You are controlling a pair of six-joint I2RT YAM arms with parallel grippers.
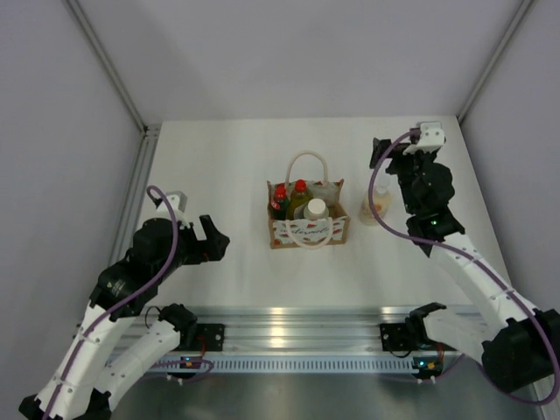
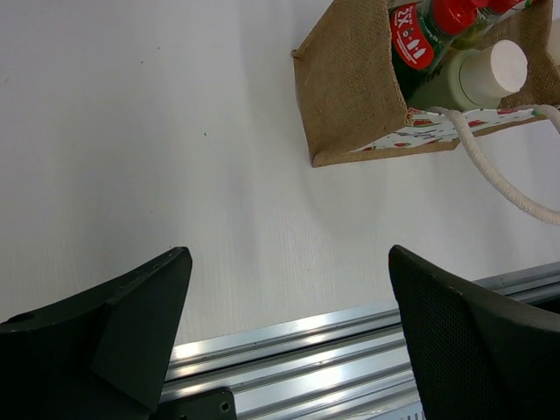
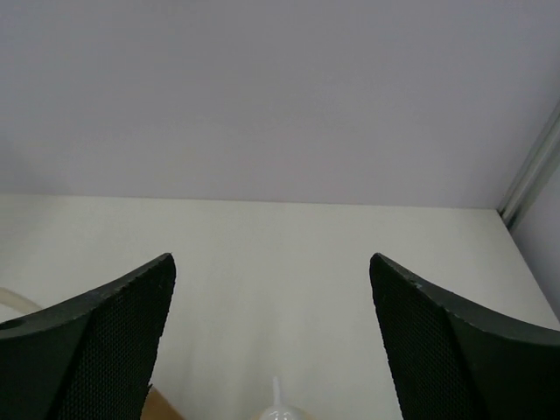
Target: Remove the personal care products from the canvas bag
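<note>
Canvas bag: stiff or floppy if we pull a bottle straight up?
The canvas bag likely holds shape: its woven walls stand square. Bottles sit packed tight, so it may lift along. Rope handles droop, probably floppy and snag-prone.

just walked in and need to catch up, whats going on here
A two-armed robot is emptying a small tan canvas bag. A cream pump bottle stands on the table right of it, the right pincer open close by. Inside are a red-capped dark green bottle, a red-capped yellow one and a white-capped pale green one. The left pincer hangs open and empty.
</note>
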